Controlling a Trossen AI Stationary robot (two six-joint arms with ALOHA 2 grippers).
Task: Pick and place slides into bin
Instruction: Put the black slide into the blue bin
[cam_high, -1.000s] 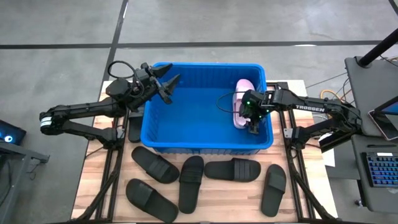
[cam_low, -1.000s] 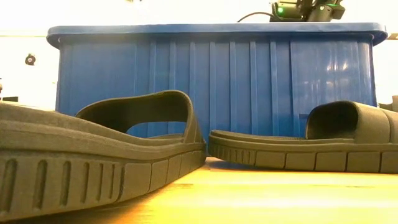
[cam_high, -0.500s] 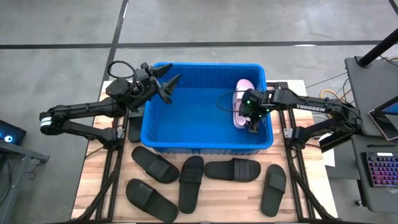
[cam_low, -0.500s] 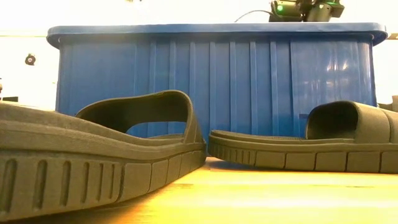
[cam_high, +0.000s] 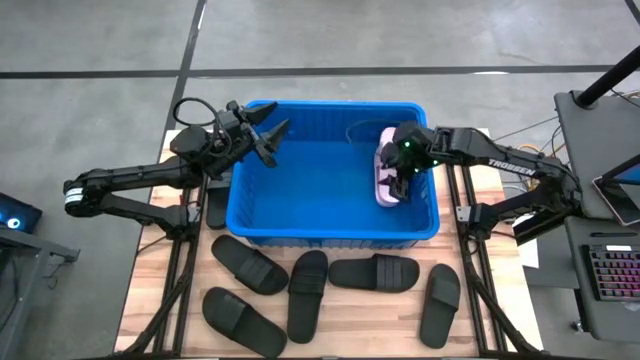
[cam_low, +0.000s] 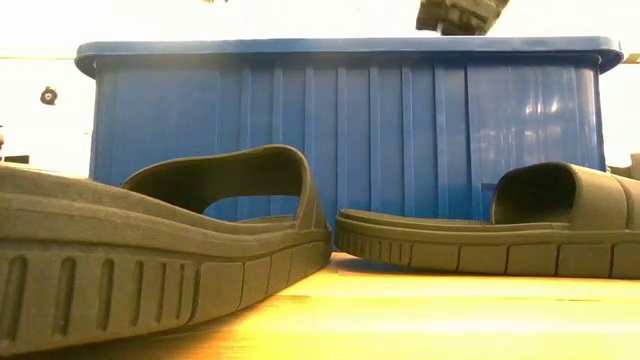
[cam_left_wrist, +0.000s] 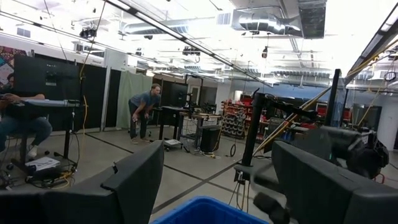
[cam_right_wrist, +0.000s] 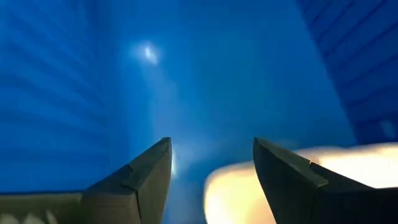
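Observation:
The blue bin (cam_high: 330, 170) stands mid-table. One pale pink slide (cam_high: 386, 162) lies inside it along the right wall; in the right wrist view the pink slide (cam_right_wrist: 233, 186) shows beyond my fingers. My right gripper (cam_high: 399, 188) hangs open above that slide, pointing down and apart from it; the open fingers (cam_right_wrist: 211, 165) frame the blue floor. My left gripper (cam_high: 272, 140) waits open over the bin's far left corner. Several black slides (cam_high: 373, 272) lie flat on the table in front of the bin.
The black slides (cam_low: 150, 250) lie in a loose row between the bin's near wall (cam_low: 340, 130) and the table's near edge. A desk with a keyboard (cam_high: 610, 275) stands right of the table. People stand in the room beyond (cam_left_wrist: 143, 109).
My right gripper has risen from low inside the bin, up over the pink slide and a little toward the far edge. The pink slide has stayed where it lay.

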